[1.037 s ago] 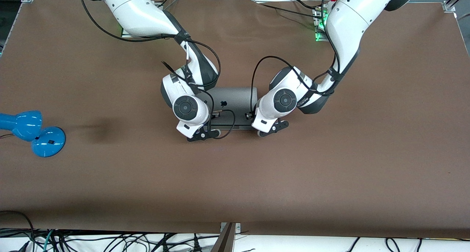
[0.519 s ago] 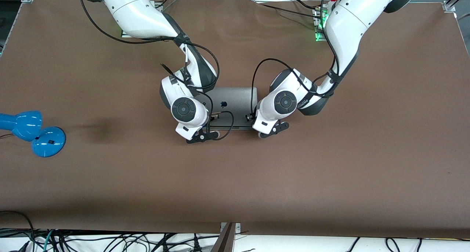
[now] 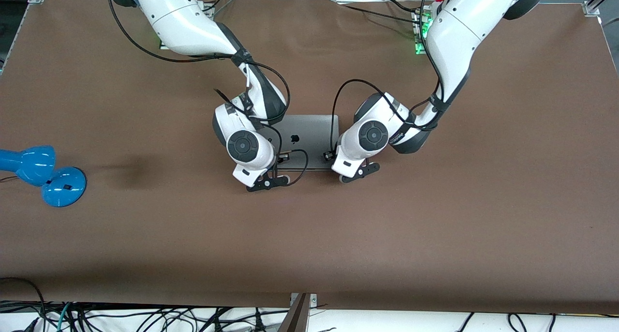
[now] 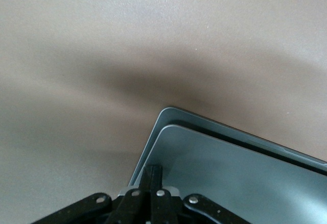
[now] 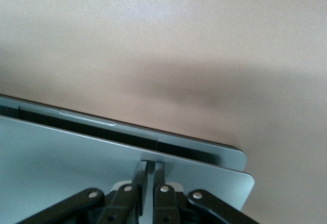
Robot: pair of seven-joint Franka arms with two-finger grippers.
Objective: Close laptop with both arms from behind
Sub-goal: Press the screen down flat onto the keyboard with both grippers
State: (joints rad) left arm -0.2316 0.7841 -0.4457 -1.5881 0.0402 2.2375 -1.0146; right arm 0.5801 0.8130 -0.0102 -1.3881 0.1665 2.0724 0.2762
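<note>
Laptop (image 3: 304,141) first: in the front view we see it at the middle of the brown desk (image 3: 435,225), lid nearly flat with the dark logo facing up, tucked between the two wrists. The right gripper (image 3: 278,161) sits over the lid at the corner toward the right arm's end, and the left gripper (image 3: 329,155) over the corner toward the left arm's end; a blue lamp (image 3: 41,174) lies well apart at nine o'clock from the laptop. In the left wrist view the left gripper's fingers (image 4: 152,175) are pressed together, tips resting on the grey lid near its rounded corner, and a thin dark gap separates lid from base. In the right wrist view the right gripper's fingers (image 5: 147,175) are slightly apart on the lid, close to its front edge, with the same narrow gap showing. We judge the closing almost finished. What could go wrong: the tips sit near the lid's edge, so a push angled outward could let them slide off onto the desk, and uneven pressing between the arms could twist the lid or shove the whole laptop across the smooth surface.
</note>
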